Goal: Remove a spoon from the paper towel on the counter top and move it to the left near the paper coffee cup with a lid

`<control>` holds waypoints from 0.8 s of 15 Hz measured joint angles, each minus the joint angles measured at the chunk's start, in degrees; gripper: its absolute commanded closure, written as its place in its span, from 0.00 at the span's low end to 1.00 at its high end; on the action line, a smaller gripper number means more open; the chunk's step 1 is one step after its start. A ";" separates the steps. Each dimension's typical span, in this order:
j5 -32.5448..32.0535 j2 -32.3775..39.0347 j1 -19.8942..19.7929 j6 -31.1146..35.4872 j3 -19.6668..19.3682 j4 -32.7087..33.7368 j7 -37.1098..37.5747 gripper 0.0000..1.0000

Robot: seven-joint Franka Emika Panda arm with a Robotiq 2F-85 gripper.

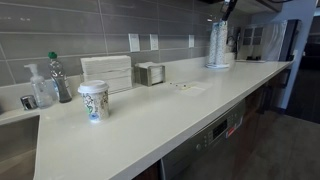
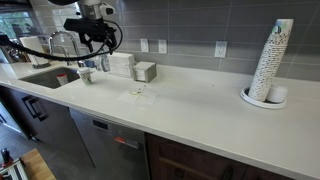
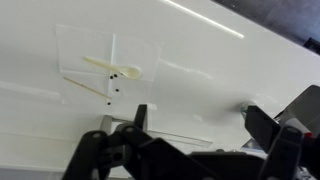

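Nearest the lens, the gripper [image 3: 198,120] fills the lower edge of the wrist view, its dark fingers [image 3: 139,115] spread wide with nothing between them, hanging clear above the tabletop [image 1: 170,125]. The spoon [image 3: 112,69] lies flat on the paper towel [image 3: 138,48], a few small dark bits [image 3: 110,91] beside it; it has not been lifted. Assessment: the approach step is in hand and the grasp is not yet made. The next move calls for bringing the fingers down over the towel, setting them across the thin handle and closing low enough to catch so flat an item without dragging the sheet. The paper coffee cup with a lid [image 1: 93,100] stands well apart from the towel, near the sink [image 2: 48,78] end. Surface: smooth, off-white, largely bare. Room: grey tiled wall with outlets, a tall stack of white cups [image 2: 272,60], a dishwasher [image 1: 215,135] below.
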 measured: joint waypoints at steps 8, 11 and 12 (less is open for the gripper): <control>3.18 7.05 0.13 1.43 -2.03 -2.48 -30.45 0.00; 4.02 12.92 -0.20 4.73 -1.62 -2.21 -38.68 0.00; 4.64 14.88 -0.41 7.14 -1.29 -2.12 -39.82 0.00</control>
